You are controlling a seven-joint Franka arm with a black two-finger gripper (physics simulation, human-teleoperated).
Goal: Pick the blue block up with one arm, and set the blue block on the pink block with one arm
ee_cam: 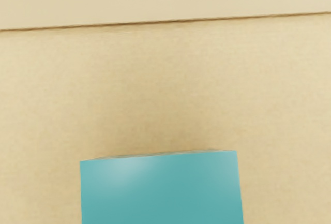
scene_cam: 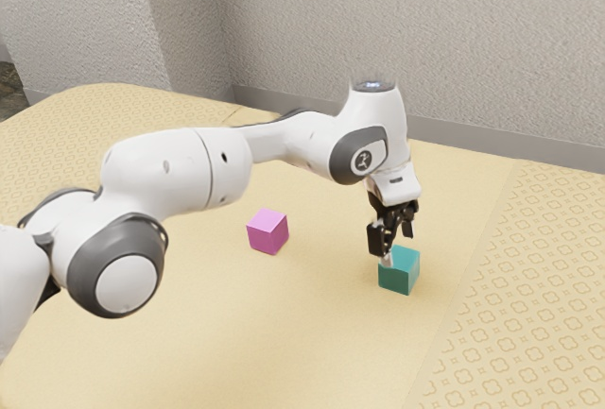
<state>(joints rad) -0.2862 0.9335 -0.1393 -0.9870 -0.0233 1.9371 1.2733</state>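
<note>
I sit at a big table (scene_cam: 284,352). Its top is a soft yellow-tan, and most of it is plain. Along the exterior view's right side runs a lighter strip (scene_cam: 539,305) with small curly shapes on it. A thin line splits the two parts. Behind the table stand rough grey-white walls (scene_cam: 454,22). They meet in a corner, and a grey board (scene_cam: 529,144) runs along the bottom. The light is soft and even. A small dark patch (scene_cam: 8,86) peeks out at the exterior view's far left; I cannot tell what it is.
</note>
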